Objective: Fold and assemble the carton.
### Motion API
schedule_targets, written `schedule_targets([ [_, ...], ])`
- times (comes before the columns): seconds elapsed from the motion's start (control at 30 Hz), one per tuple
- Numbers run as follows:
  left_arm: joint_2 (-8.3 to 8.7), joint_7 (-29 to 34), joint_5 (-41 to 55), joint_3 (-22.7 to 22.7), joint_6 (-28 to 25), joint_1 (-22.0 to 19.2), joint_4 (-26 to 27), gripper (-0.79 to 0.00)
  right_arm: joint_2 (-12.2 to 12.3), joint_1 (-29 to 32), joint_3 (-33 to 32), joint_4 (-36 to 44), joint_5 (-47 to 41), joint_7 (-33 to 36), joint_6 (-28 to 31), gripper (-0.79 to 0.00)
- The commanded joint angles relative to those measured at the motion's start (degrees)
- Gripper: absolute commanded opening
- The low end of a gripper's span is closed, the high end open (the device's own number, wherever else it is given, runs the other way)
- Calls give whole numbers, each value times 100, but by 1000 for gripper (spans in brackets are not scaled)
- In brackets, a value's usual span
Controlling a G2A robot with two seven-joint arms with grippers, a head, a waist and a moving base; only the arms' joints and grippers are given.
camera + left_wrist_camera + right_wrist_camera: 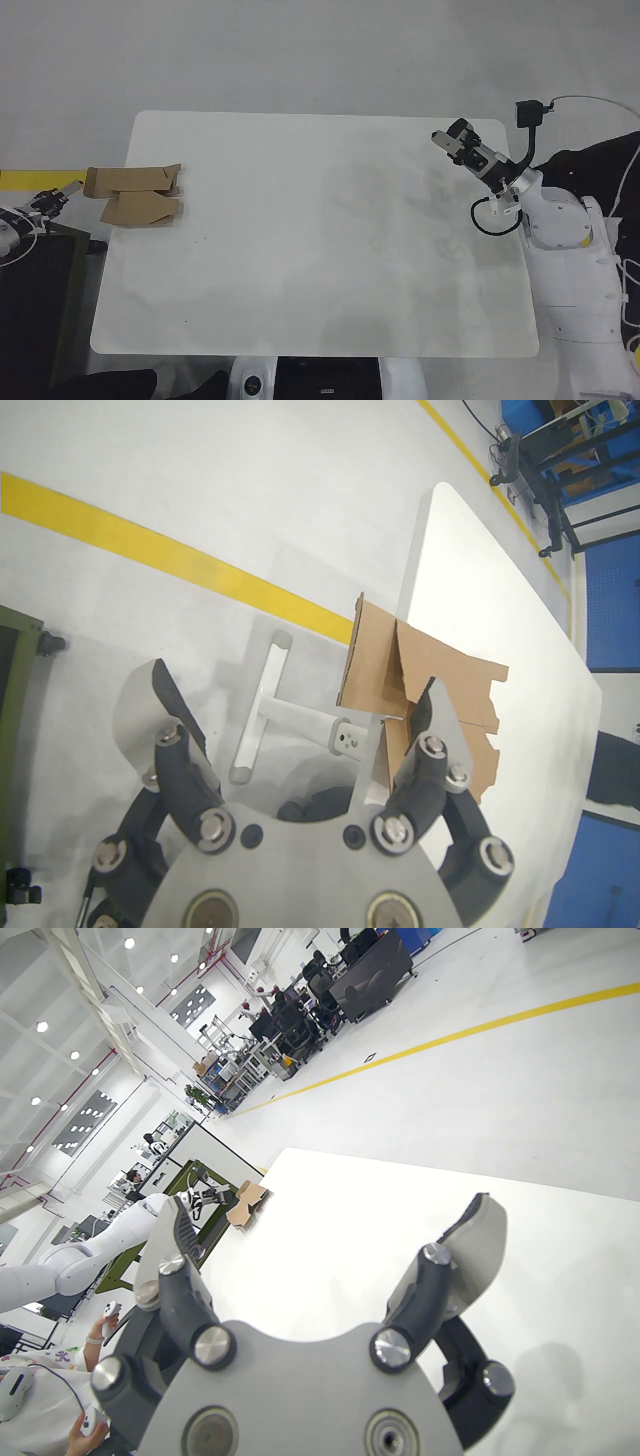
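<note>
Top view shows you the carton point(135, 195) at the 9 o'clock edge of the table point(320, 250), a little toward 10 o'clock. It is plain brown corrugated board, lying mostly flat and not yet formed into a box. One long strip sits on the far side and a broader piece with stepped, notched flap edges sits nearer you. Its outer end hangs past the table rim over the floor point(300, 50).

Your left tool point(62, 194) sits off the table at 9 o'clock, its tip just beside the overhanging end. In the left wrist view the left tool point(295, 675) has its fingers spread wide with nothing between them. There the carton point(450, 670) shows a creased panel lifted at a tilt above the rest. One fingertip point(425, 705) overlaps the board, and you cannot tell whether it touches. That finger also covers part of the flaps, and the carton's underside is hidden.

Your right tool point(455, 140) hovers over the table's 2 o'clock corner, well apart from the carton. In the right wrist view the right tool point(327, 1205) is spread apart and empty, and the carton point(247, 1203) appears small at the table's far end, its folds too small to make out.
</note>
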State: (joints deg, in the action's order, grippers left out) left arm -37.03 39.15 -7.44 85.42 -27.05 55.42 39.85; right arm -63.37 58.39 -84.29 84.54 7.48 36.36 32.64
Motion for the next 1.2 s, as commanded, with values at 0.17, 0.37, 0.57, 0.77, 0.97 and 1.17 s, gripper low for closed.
schedule_targets([
  [0.17, -119, 105, 578, -71, 278, 78, 23, 0, 0, 0, 0, 0, 0, 0, 0, 0],
  [0.37, -250, 104, 896, -233, 446, 71, 40, -456, 0, 0, 0, 0, 0, 0, 0, 0],
  [0.57, -333, 89, 1138, -281, 634, -25, -116, -785, 0, 0, 0, 0, 0, 0, 0, 0],
  [0.77, -391, 127, 1309, -289, 684, -153, -276, -785, 0, 0, 0, 0, 0, 0, 0, 0],
  [0.97, -478, 41, 1453, -351, 697, -319, -418, -785, 0, 0, 0, 0, 0, 0, 0, 0],
  [1.17, -542, 230, 1916, -270, 755, -523, -537, -785, 0, 0, 0, 0, 0, 0, 0, 0],
])
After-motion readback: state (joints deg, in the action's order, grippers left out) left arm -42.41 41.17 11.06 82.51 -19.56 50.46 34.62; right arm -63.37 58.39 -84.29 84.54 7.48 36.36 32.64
